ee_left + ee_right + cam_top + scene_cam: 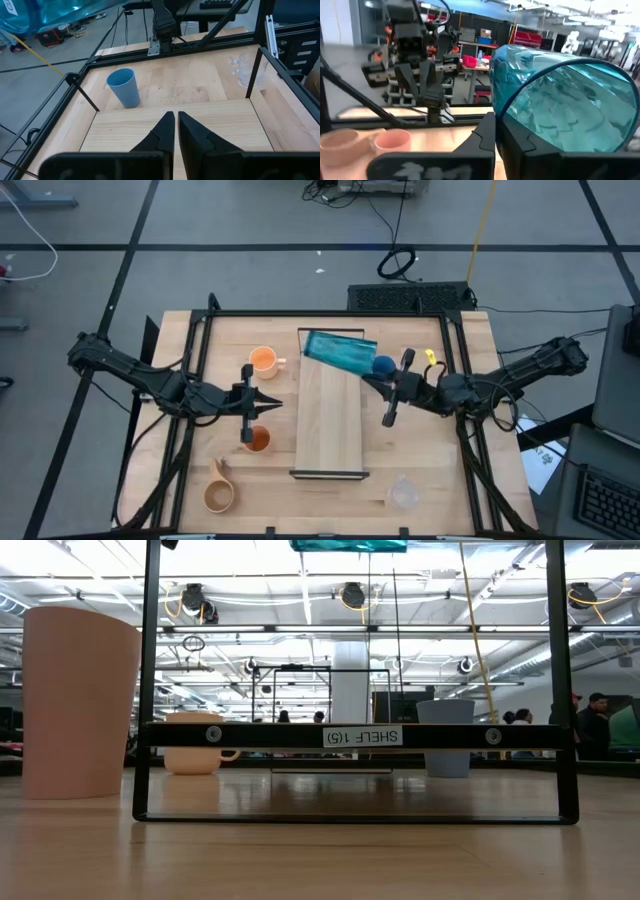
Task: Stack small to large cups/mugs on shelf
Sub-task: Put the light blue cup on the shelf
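The tall teal tumbler (pixel 340 352) hangs on its side high above the far end of the shelf (pixel 330 430), its open mouth turned toward my right gripper (pixel 373 381), which is shut on it. The low view shows only its underside (pixel 348 544) at the top edge. My left gripper (pixel 270 406) hovers shut and empty over the shelf's left edge. A blue cup (pixel 383 364) stands right of the shelf, an orange handled mug (pixel 263 360) left of it. A small orange cup (pixel 257 440), a wooden handled mug (pixel 218 495) and a clear cup (pixel 403 493) stand nearer. My right gripper pinches the tumbler's wall at its open rim (pixel 496 107), one finger outside and one finger (pixel 522 145) inside the mouth. The fingers come roughly level from the table's right side. The tumbler is lifted clear of the shelf and lies nearly on its side.
A black metal frame (pixel 200 380) runs around the tabletop, with uprights at the near edge (pixel 150 680). The shelf's front rail (pixel 350 736) bears a label. The middle of the shelf board (pixel 175 125) lies bare beyond my left gripper (pixel 176 122).
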Tool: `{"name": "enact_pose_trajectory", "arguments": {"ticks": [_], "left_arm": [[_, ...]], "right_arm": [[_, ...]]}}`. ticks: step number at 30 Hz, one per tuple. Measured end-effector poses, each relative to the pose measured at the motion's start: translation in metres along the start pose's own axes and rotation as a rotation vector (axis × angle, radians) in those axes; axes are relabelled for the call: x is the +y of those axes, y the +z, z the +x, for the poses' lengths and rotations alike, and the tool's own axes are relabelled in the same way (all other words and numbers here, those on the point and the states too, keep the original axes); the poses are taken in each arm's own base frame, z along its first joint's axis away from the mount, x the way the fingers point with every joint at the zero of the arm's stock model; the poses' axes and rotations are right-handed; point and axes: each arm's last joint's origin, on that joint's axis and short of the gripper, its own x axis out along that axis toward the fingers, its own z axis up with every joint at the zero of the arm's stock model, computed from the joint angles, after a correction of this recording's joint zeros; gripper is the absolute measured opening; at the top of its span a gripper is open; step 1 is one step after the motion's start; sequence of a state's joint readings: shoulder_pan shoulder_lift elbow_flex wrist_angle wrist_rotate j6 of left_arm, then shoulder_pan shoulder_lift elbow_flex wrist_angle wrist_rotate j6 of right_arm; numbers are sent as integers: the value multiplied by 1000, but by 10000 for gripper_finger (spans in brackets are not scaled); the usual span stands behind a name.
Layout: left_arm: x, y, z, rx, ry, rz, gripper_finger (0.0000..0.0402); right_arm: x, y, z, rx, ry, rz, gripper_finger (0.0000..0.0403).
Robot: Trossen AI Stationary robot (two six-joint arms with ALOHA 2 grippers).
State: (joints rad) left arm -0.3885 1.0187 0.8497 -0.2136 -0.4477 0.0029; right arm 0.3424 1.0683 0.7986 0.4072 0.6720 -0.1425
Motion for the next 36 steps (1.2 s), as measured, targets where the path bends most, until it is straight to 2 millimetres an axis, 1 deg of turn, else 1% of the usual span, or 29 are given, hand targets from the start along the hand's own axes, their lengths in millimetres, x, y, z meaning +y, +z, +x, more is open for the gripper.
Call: {"name": "enact_pose_trajectory", "arguments": {"ticks": [6,12,15,26,30,36], "left_arm": [[0,0,0,0,0,0,26],[0,0,0,0,0,0,26],[0,0,0,0,0,0,26],[0,0,0,0,0,0,26],[0,0,0,0,0,0,26],[0,0,0,-1,0,0,26]], "right_arm": [[0,0,0,0,8,177,0],[1,0,0,-1,49,259,0],[1,0,0,0,48,252,0],[1,1,0,-10,46,132,0],[0,12,2,-13,42,80,0],[-11,43,7,80,-6,1,0]]}}
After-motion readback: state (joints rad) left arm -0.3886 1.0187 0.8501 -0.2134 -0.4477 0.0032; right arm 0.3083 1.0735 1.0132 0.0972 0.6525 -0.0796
